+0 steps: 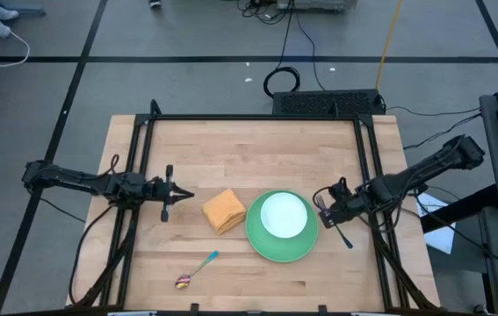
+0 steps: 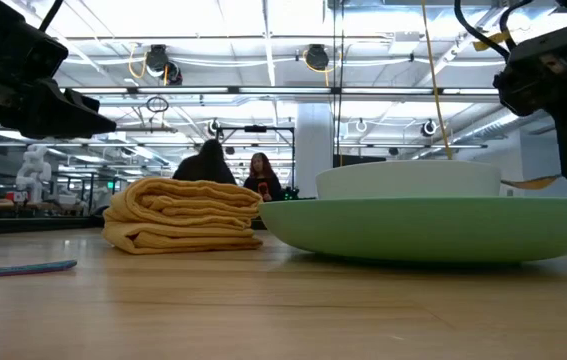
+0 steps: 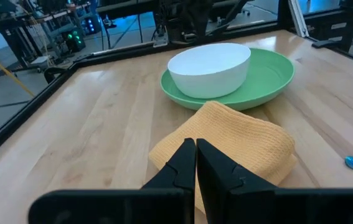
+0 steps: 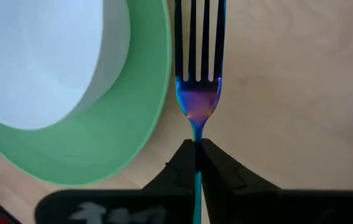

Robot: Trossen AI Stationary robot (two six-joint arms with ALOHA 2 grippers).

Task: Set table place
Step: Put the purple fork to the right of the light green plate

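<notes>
No readable writing shows. The right gripper [image 4: 196,155] pinches the fork [image 4: 198,68] just beside the green plate [image 4: 126,124] (bowl [image 4: 39,56] inside); the left gripper [image 3: 196,163] is pressed together near the napkin [image 3: 238,140].

table [image 1: 231,149]: pale wood planks, visible grain, smooth w/ low sheen
plate [image 3: 269,78]: green, smooth, satin; looks plastic or glazed, can't tell which
bowl [image 3: 210,65]: white, smooth, matt-ish
napkin [image 3: 244,143]: orange cloth, woven/ribbed texture, soft folds, matt
fork [image 4: 199,68]: polished metal, iridescent blue-purple sheen, glossy
spoon [image 1: 194,269]: teal handle, shiny reddish bowl; metal-look
right gripper [image 4: 198,155]: fingers matt black, plastic-look
left gripper [image 3: 195,155]: same matt black finish
</notes>
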